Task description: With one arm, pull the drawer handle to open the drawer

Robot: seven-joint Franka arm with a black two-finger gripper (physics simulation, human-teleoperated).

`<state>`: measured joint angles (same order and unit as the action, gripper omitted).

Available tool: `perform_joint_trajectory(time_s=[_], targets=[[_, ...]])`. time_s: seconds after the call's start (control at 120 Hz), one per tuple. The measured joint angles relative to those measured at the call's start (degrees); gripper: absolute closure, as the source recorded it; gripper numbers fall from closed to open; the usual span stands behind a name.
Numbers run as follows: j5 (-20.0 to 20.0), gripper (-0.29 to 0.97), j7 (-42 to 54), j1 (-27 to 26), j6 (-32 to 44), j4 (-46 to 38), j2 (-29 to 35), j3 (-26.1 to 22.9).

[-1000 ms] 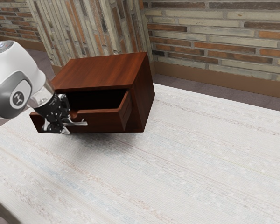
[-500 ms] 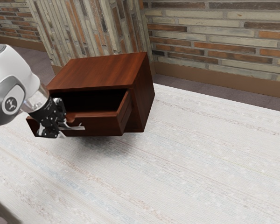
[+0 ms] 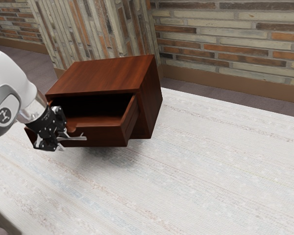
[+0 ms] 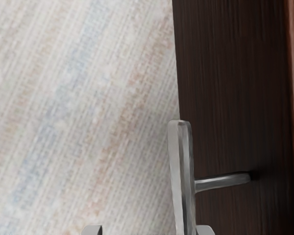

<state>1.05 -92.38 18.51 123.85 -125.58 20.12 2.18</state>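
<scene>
Exterior view shows the drawer further out of the cabinet than a second ago, the gripper retreating with it toward that view's left, so the pull is working. Its length points from cabinet to arm, the handle bar lying across its front; whether the gripper clamps it, I cannot tell.

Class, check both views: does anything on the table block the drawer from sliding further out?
Nothing visible does. The gripper is at the handle, the drawer stands partly open, and the table in front of the drawer is bare.
</scene>
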Motion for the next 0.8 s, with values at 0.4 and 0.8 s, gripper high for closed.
perform_joint_trajectory(time_s=[0.4,0.8], targets=[[0.08,0.50,-0.01,-0.04,0.04,-2.07,2.23,0.02],[0.23,0.50,-0.02,0.04,0.00,-2.28,3.45,0.02]])
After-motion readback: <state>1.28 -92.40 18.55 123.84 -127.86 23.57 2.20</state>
